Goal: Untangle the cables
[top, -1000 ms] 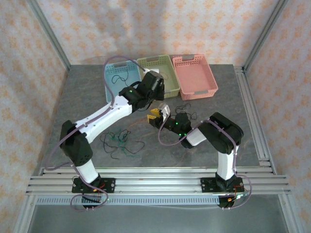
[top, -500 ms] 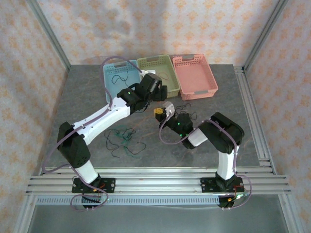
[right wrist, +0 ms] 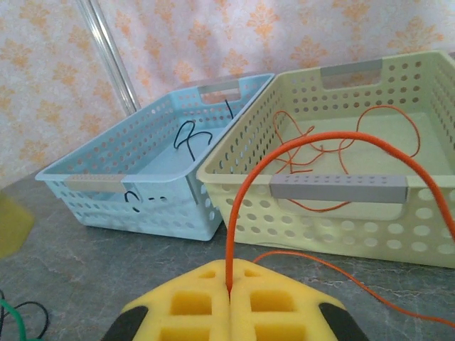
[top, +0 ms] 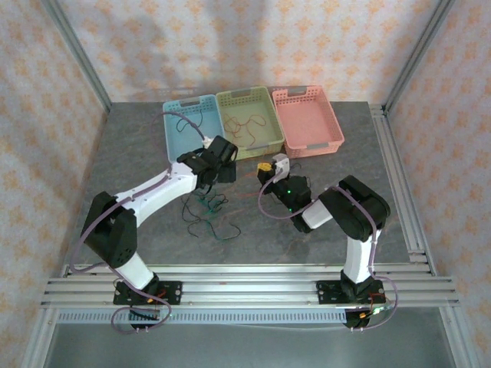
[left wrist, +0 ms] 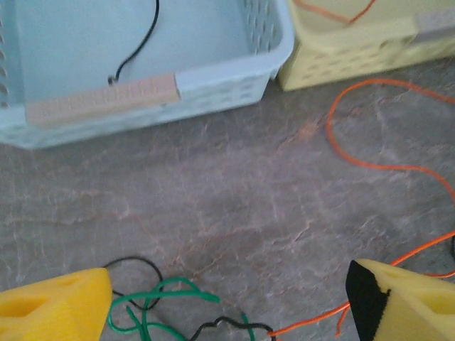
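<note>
A loose tangle of green and black cables lies on the grey table in front of the left arm. My left gripper hangs open over the tangle's far edge. In the left wrist view its fingertips straddle a green cable, a black strand and an orange cable, touching none. My right gripper is shut on an orange cable, which arcs up out of the closed pads and off to the right. More orange cables lie in the green basket, and black ones in the blue basket.
Three baskets stand in a row at the back: blue, green and an empty pink one. The blue basket and green basket are close ahead of the left gripper. Metal frame posts border the table.
My left gripper has opened and pulled back from over the green basket toward the tangle, leaving an orange cable in that basket. My right gripper has shut on an orange cable and moved toward the baskets.
</note>
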You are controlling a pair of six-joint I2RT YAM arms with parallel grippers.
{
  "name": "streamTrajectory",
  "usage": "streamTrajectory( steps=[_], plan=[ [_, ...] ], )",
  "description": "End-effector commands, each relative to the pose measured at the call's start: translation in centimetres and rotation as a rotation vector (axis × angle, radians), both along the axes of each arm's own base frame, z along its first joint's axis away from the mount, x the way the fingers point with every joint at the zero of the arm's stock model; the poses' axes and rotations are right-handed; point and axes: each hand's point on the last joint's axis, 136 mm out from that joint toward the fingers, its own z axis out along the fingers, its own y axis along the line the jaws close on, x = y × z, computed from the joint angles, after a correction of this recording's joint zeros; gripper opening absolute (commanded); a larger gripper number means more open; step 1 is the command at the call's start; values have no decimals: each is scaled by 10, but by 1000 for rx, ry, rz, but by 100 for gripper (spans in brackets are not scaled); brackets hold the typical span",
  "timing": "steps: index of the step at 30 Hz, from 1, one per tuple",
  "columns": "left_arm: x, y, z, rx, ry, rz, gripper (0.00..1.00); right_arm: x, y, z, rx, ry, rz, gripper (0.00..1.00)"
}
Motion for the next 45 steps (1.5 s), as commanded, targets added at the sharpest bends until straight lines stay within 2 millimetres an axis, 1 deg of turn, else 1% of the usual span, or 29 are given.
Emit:
streamTrajectory(
  steps=[1,3,5,7,10,12,13,15,20,22,24,25,28,30,32,33,38,40,41,43,45],
  plan=[
    [-13,11,-8,18,49,28,81,2,-9,21,51,-42,-36,0],
    [-12,15,-17,12,73,63,77,2,-9,20,49,-41,-36,0],
    [-10,16,-27,-1,102,71,75,1,-9,20,47,-41,-36,0],
    [-6,17,-40,-18,138,81,75,1,-9,20,48,-42,-36,0],
    [-1,16,-66,-46,220,93,72,1,-8,20,50,-41,-31,0],
    [1,12,-79,-68,281,94,64,2,-7,19,48,-40,-28,0],
    [3,10,-82,-64,299,95,60,2,-7,19,49,-40,-26,0],
    [6,8,-86,-61,314,98,60,1,-7,20,50,-40,-23,0],
    [10,6,-85,-68,302,102,59,1,-6,19,48,-39,-22,0],
    [10,6,-86,-69,302,101,56,1,-6,19,48,-39,-19,0],
    [9,7,-84,-75,287,107,48,1,-5,19,48,-40,-15,0],
    [9,7,-82,-81,276,108,40,1,-5,19,48,-40,-15,0],
    [8,10,-79,-88,253,116,21,1,-6,19,47,-40,-18,0],
    [7,11,-75,-91,239,118,10,1,-5,19,46,-40,-16,0],
    [5,13,-72,-92,225,122,2,1,-5,19,45,-42,-16,0],
    [5,15,-71,-93,217,125,0,1,-6,19,44,-42,-19,0],
    [3,20,-57,-103,157,136,0,1,-6,18,42,-42,-18,0],
    [2,23,-47,-112,121,141,7,1,-5,19,43,-44,-17,0],
    [1,25,-42,-117,106,145,13,1,-6,19,42,-43,-20,0],
    [-4,25,-33,-136,86,137,34,1,-6,18,42,-42,-20,0],
    [-10,20,-27,-175,87,106,50,1,-6,18,42,-42,-19,0]
  ],
)
